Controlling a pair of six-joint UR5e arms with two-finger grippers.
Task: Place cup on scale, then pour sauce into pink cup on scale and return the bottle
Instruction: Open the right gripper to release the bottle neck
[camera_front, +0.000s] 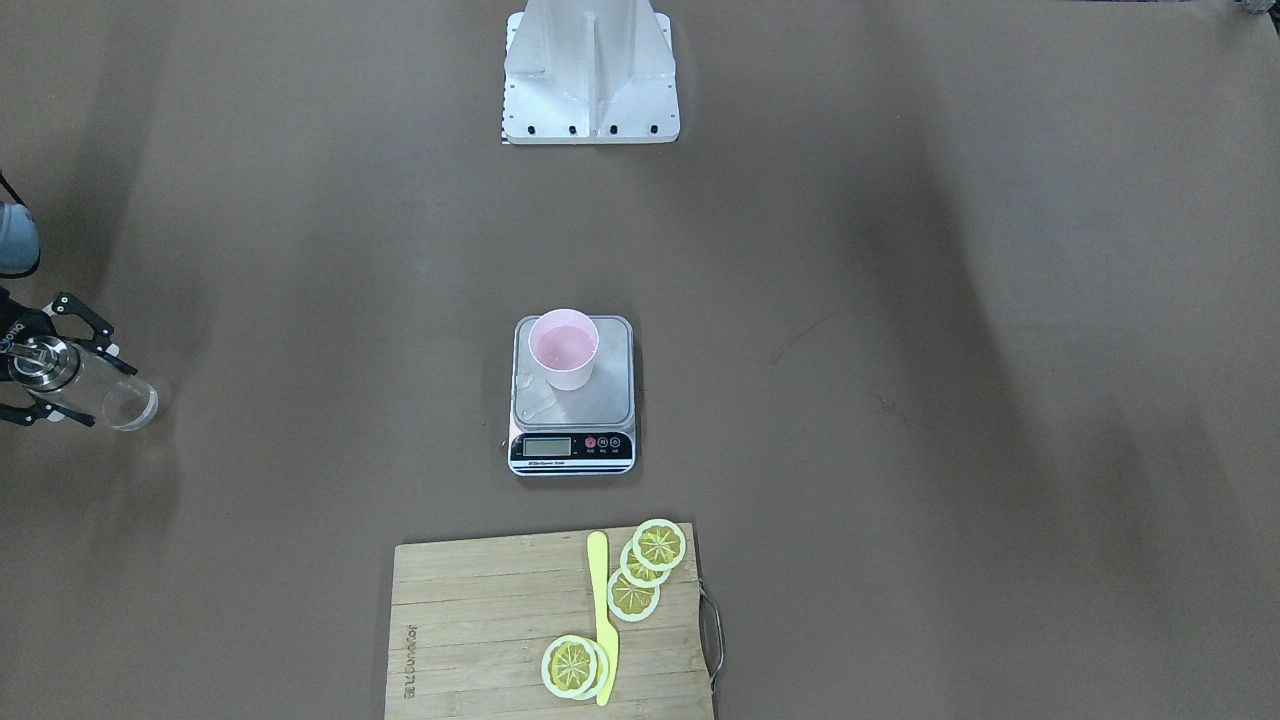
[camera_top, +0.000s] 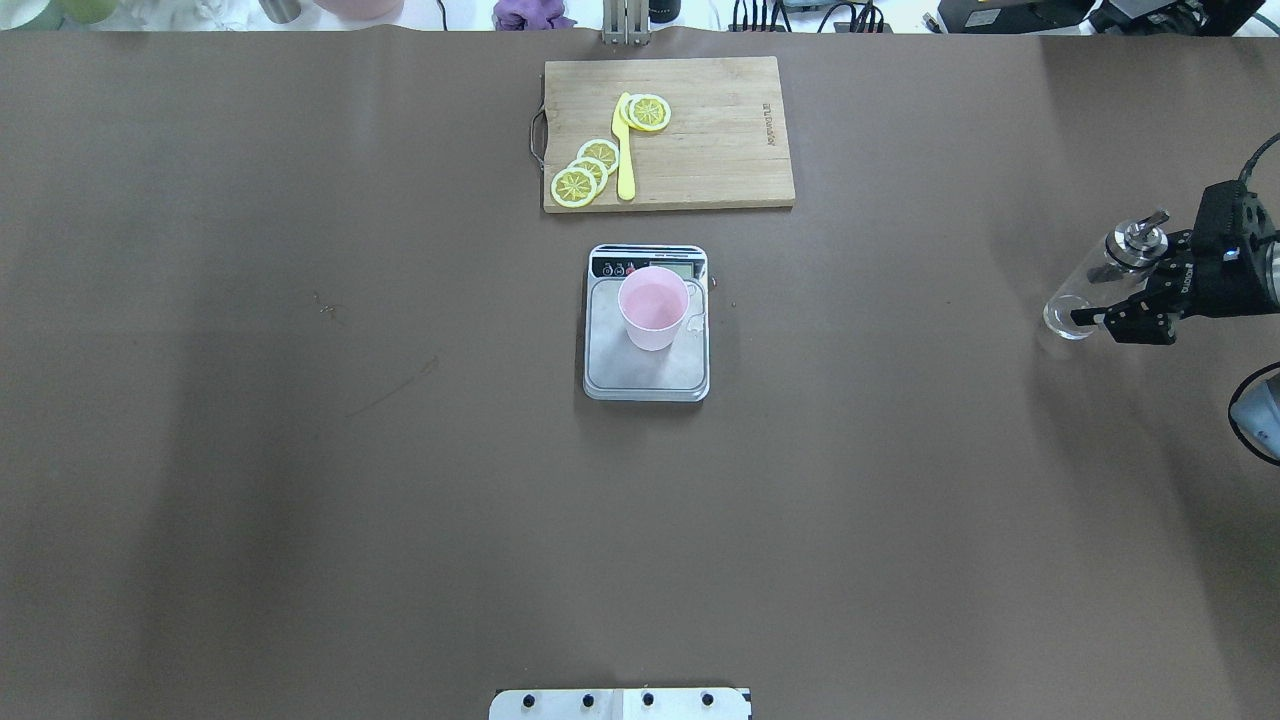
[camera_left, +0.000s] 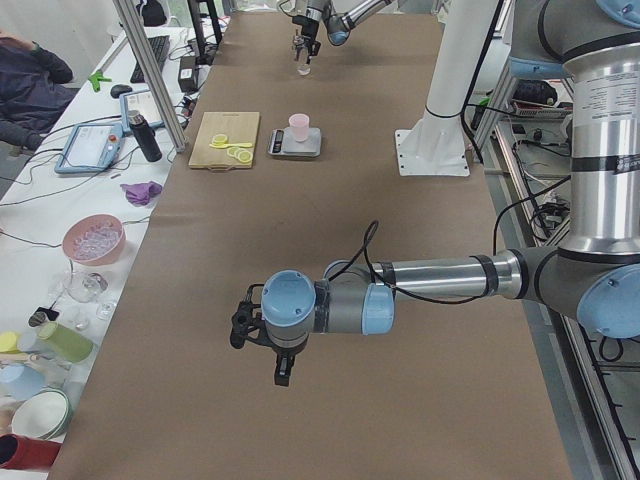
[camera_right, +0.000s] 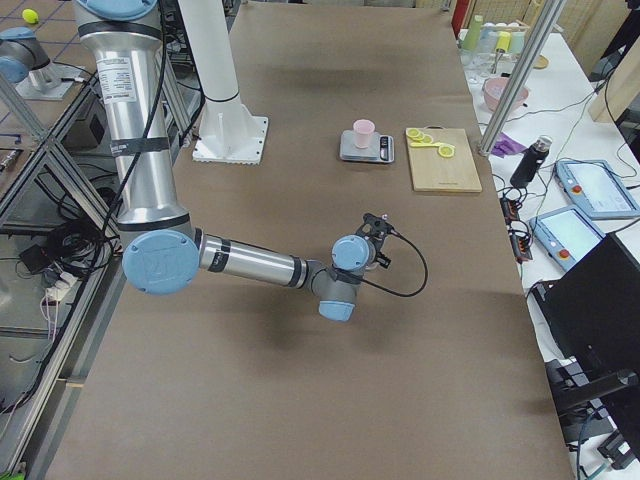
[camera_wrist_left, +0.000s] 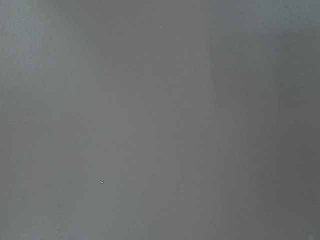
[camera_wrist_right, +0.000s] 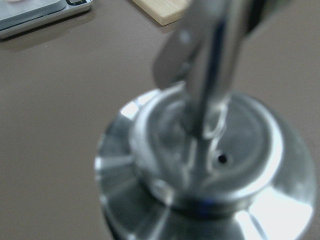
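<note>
- My right gripper (camera_top: 1128, 296) is closed around the bottle (camera_top: 1092, 290), one finger on each side of the clear glass just below the metal pourer cap (camera_top: 1136, 236)
- The bottle is at the table's far right edge on my side, well apart from the scale (camera_top: 647, 378), with its base close to the brown table (camera_top: 900, 480); whether it touches, I cannot tell
- The cup (camera_top: 653, 305) stands upright on the scale's steel platform, near the middle
- Just beyond the scale lies a wooden cutting board (camera_top: 720, 150) carrying lemon slices (camera_top: 586, 171) and a yellow knife (camera_top: 625, 165)
- In my right wrist view the blurred cap fills about half the picture, with corners of the scale and the board at the top
- My left gripper (camera_left: 260, 350) hangs above the table well away from all this; I cannot tell how its jaws stand
</note>
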